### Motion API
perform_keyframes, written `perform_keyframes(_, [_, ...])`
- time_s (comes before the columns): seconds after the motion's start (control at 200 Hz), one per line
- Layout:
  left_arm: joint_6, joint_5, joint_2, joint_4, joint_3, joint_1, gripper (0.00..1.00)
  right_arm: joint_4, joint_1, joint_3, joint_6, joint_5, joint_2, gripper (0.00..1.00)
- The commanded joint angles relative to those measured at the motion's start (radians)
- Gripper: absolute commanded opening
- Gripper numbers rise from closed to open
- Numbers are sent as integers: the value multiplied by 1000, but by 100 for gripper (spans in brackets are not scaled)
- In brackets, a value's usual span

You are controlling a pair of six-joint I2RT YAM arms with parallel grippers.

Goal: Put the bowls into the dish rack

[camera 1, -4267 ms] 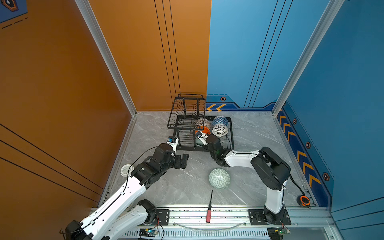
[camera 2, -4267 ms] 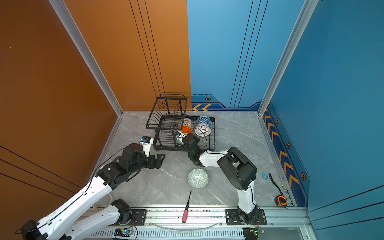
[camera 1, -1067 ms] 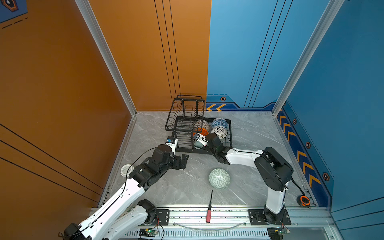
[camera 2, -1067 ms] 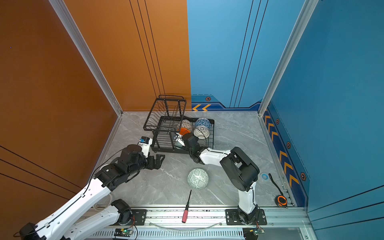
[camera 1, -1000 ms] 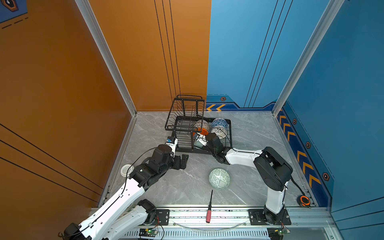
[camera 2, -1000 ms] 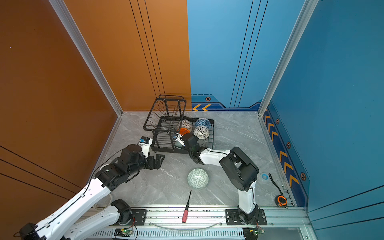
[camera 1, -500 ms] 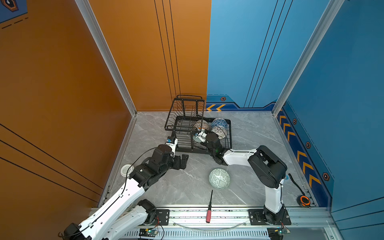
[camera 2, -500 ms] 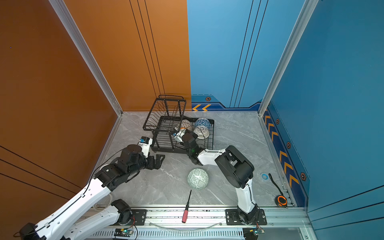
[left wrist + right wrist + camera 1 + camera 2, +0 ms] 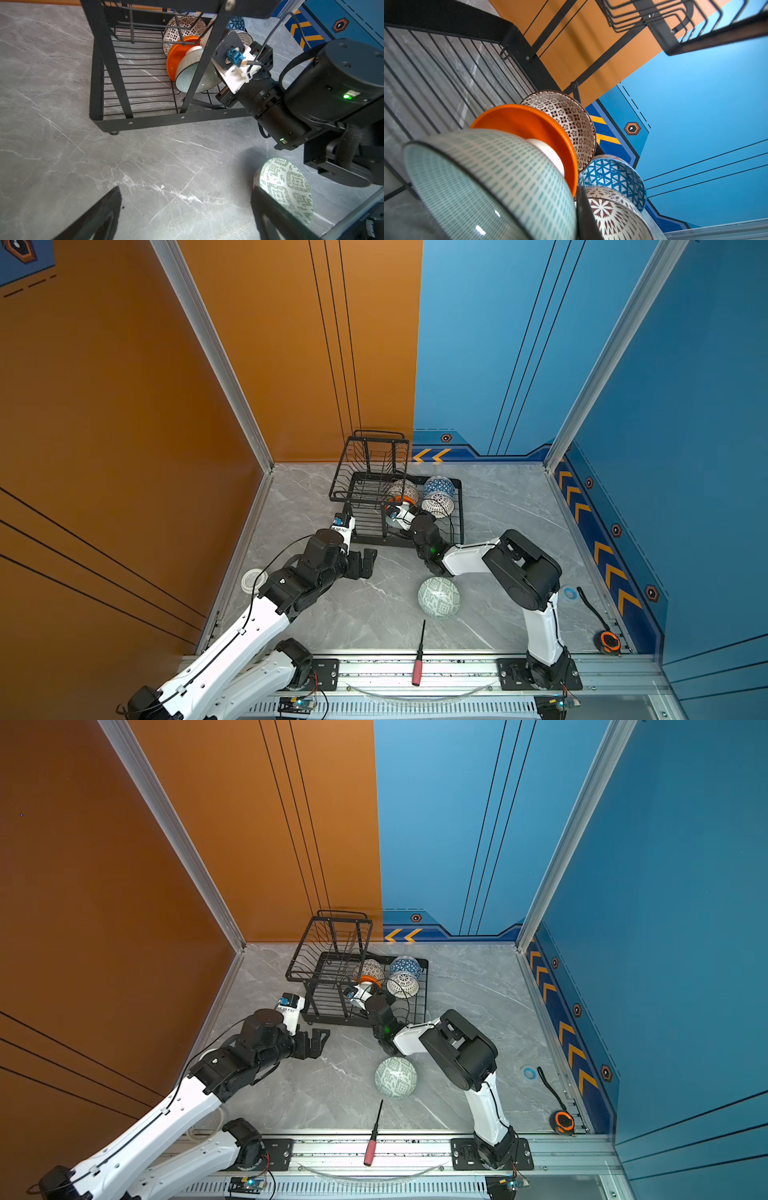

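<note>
Bowls are nearly all in the rack. One grey-green patterned bowl lies alone on the grey surface at lower centre in both top views, just above a red-handled screwdriver. Up and left of it, the left hand hangs well above the surface, spread wide and holding nothing. Higher in the frame, the right hand reaches into the black dish rack. It is closed narrowly on the rim of a pale green bowl, which stands on edge against an orange bowl. Behind those leans a cream dotted bowl, with a blue triangle bowl and a white lattice bowl to its right.
</note>
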Motion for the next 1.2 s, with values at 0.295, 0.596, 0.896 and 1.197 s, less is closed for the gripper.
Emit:
perform_keyframes(0.295, [-4,11,-13,-4,-9,1,98,-15,-9,-57,81,-113,-27,0])
perform_keyframes(0.596, [-4,8,-19,-5,-13,0,98,-66,-9,-46,83,-118,-17,4])
perform_keyframes(0.896, [-4,6,-22,-5,-19,-1,98,-66,-2,-26,51,-96,-4,12])
perform_keyframes(1.197, [-5,3,-27,-4,-25,0,98,-70,-3,-24,47,-103,-13,19])
